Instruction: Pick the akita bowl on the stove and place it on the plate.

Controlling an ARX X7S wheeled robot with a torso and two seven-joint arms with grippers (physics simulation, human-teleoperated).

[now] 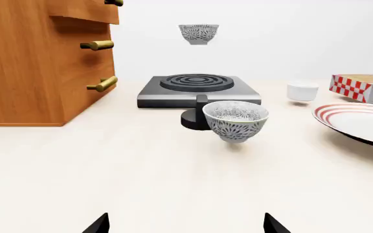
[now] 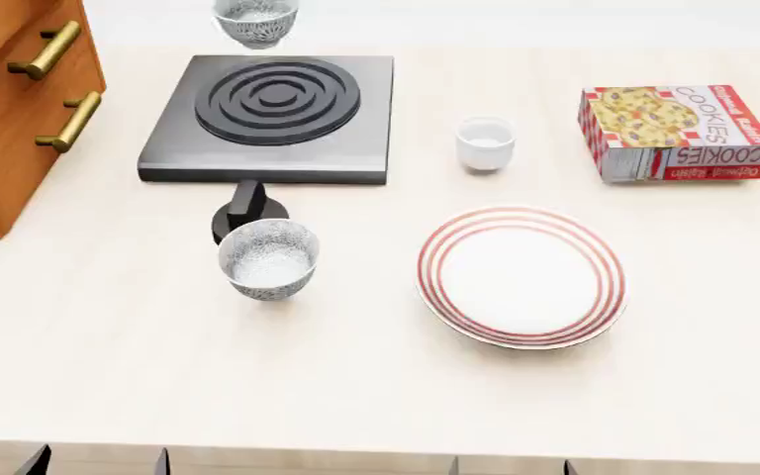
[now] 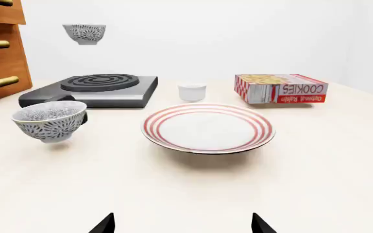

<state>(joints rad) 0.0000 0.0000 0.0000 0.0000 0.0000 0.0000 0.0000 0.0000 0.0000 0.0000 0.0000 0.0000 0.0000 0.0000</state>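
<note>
Well beyond both grippers, above the far edge of the stove [image 2: 272, 117], an akita bowl [image 2: 256, 20] is seen hanging in the air with nothing under it; in the left wrist view it floats clear above the burner rings [image 1: 196, 81], upright. A second bowl [image 2: 269, 257] of the same pattern is found nearer, straight ahead of the left gripper [image 1: 185, 226] and just in front of the stove's black knob [image 2: 246, 212], which it partly hides in the left wrist view. This second bowl appears slightly raised off the table [image 2: 380, 396], with a faint shadow beneath it.

The left gripper is shown only as two dark fingertips [image 1: 98, 225], set wide apart with nothing between them. The right gripper [image 3: 182, 224] is likewise seen as two dark tips held apart and gripping nothing. Both are kept just short of the near edge of the table, well apart from every object.

Directly ahead of the right gripper the plate [image 3: 251, 127] is seen, bare, its red rings facing up, and it too seems lifted a little above the table. Past the plate a small white cup [image 3: 192, 91] is placed, and further off to the right gripper's outer side a cookie box [image 3: 281, 88] is laid flat. On the left gripper's outer side a wooden cabinet [image 1: 31, 63] with brass handles [image 1: 97, 45] is stood beside the stove.
</note>
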